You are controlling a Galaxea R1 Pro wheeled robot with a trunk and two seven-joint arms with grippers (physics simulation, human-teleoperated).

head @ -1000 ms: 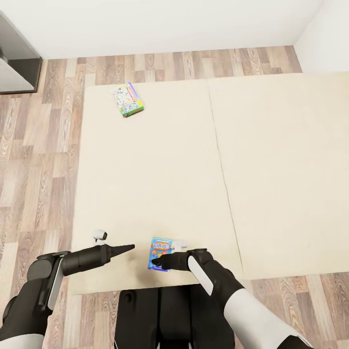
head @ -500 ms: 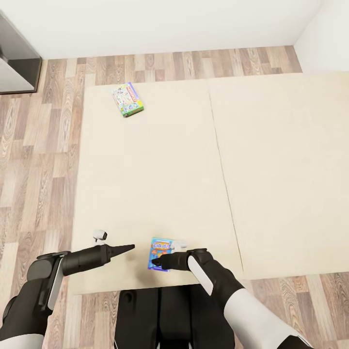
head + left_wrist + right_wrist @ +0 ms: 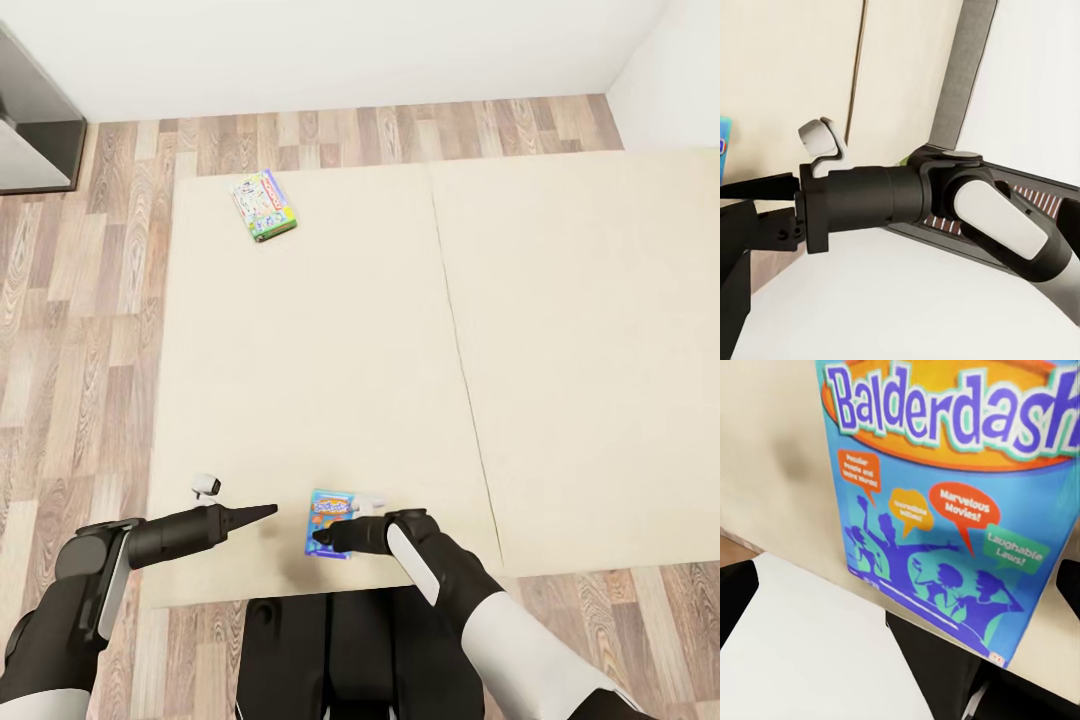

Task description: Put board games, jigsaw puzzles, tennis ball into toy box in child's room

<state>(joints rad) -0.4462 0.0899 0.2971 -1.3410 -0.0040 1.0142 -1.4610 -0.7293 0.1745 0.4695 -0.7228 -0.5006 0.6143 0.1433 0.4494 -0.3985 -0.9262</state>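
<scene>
- On the beige bed (image 3: 320,380), at its near edge, the small blue board game (image 3: 331,522) lies flat, with the right gripper (image 3: 322,541) poised at its near side.
- From the right wrist view the box (image 3: 945,502) reads "Balderdash"; dark fingertips (image 3: 735,589) sit well apart at either side of the frame, spread, neither touching it.
- Far up the mattress, the green-edged Monopoly box (image 3: 264,205) rests near the far-left corner.
- Left of the blue box, the left gripper (image 3: 268,512) is open, fingers spread wide apart, holding nothing; the left wrist view shows the right arm (image 3: 907,202).
</scene>
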